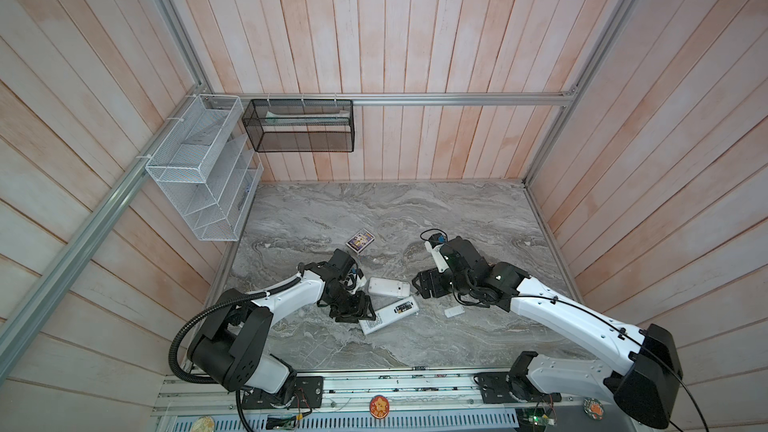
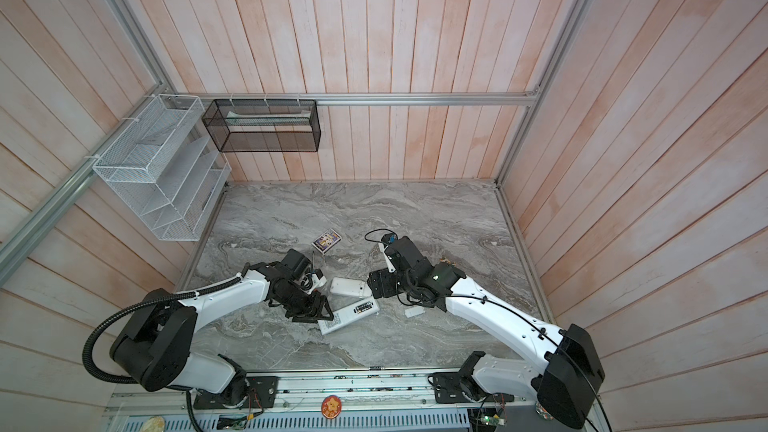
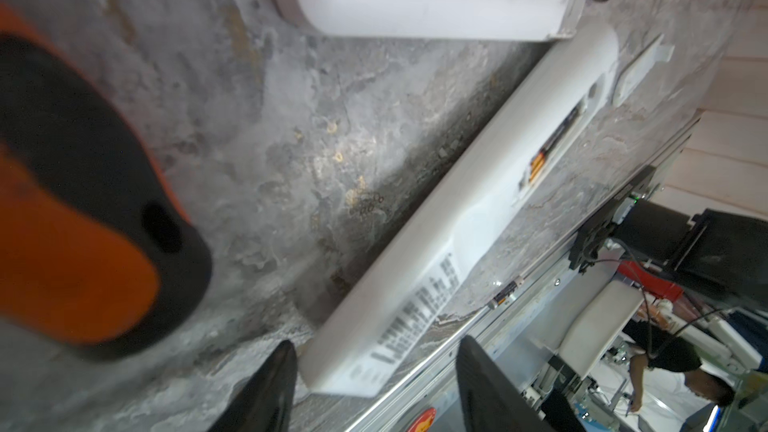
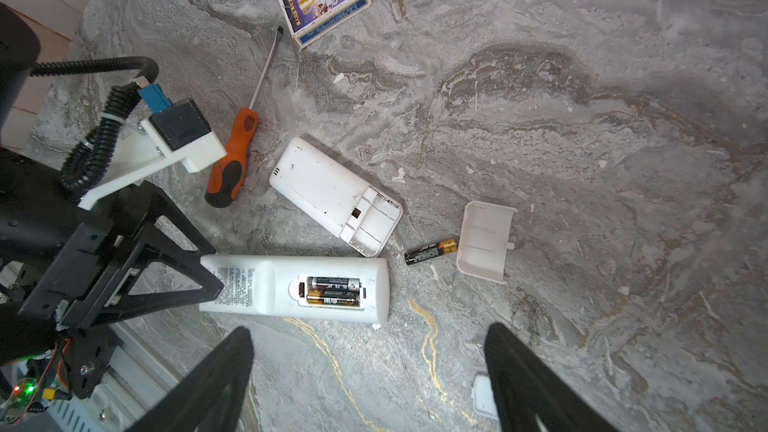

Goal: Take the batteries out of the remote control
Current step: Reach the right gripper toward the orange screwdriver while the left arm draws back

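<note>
So, in both top views the long white plastic remote (image 1: 388, 313) lies back-up on the grey marble-look tabletop (image 1: 374, 209). The left gripper (image 1: 362, 312) is at its near end, and the right gripper (image 1: 417, 284) hovers by the shorter white plastic remote (image 1: 388, 287). One slim dark stray battery (image 1: 419, 366) sits right at the table's front edge.

Left wrist view: the black fingers (image 3: 270, 384) stand apart with the long remote's end between them, not pinched as far as I can tell. The orange-and-black screwdriver handle (image 3: 83, 222) is a blur just beside the camera.

Right wrist view: the jaws are spread wide with nothing in them. Two dark cylindrical batteries (image 4: 333, 292) with gold ends sit side by side in the long remote's open bay, and the shorter remote's bay is empty. Another loose battery (image 4: 430, 252) lies just beside the small white cover plate (image 4: 484, 241).

What could go wrong: with the left jaws loose, the remote may skid when a cell gets pried. The cells sit snug together, so fat fingertips might slip off. Or the spring flicks one out and it rolls away. The one at the edge looks ready to drop off the table at the slightest bump.
</note>
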Controlling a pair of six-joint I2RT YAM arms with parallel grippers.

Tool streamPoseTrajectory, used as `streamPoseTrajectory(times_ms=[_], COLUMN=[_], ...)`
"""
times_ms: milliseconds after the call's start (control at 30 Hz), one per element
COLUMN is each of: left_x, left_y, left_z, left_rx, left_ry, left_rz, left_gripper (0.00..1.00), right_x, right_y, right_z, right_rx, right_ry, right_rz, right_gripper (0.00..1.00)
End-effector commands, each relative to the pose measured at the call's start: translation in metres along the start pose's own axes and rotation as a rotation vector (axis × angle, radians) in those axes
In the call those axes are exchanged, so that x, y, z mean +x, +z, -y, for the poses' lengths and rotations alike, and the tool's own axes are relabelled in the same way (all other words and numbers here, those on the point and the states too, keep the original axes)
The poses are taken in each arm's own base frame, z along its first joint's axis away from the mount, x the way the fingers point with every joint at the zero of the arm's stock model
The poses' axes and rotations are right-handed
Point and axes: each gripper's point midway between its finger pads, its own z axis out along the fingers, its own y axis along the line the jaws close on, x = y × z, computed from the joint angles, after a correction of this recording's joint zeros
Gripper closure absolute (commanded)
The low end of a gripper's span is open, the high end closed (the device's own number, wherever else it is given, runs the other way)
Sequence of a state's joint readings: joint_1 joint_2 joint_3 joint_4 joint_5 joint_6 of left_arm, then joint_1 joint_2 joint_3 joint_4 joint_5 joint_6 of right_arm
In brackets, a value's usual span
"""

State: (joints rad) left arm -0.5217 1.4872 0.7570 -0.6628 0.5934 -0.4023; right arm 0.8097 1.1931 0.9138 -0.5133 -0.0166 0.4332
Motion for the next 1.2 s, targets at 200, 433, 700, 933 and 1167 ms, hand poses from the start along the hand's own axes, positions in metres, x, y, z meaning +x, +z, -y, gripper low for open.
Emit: streamPoseTrajectory(times_ms=[200, 433, 700, 933, 1167], left_x=[-0.007, -0.038, -0.061, -0.055, -0.049], left_y=[-0.016, -0.073, -0.162, -0.192, -0.206], left_z=[0.005, 0.024, 0.014, 0.012, 0.010], left_rx=[-0.024, -0.077, -0.075, -0.009, -0.026], left_ry=[0.042, 0.110, 0.010, -0.010, -0.003], left_rz=[0.065, 0.304, 0.714, 0.831, 0.904], left_gripper=[0.00, 0.00, 0.00, 0.00, 0.00], right_x=[-0.023, -0.010, -0.042, -0.025, -0.018], right_y=[-0.022, -0.039, -0.008, 0.049, 0.073], right_z=[-0.011, -0.047, -0.049, -0.079, -0.101], right_rx=[-0.053, -0.275, -0.230, -0.263, -0.235], right_ry=[-0.172, -0.583, -0.313, -0.324, -0.593], right_rz=[0.127, 0.318, 0.225, -0.066, -0.048], right_gripper=[0.09, 0.10, 0.09, 0.11, 0.08])
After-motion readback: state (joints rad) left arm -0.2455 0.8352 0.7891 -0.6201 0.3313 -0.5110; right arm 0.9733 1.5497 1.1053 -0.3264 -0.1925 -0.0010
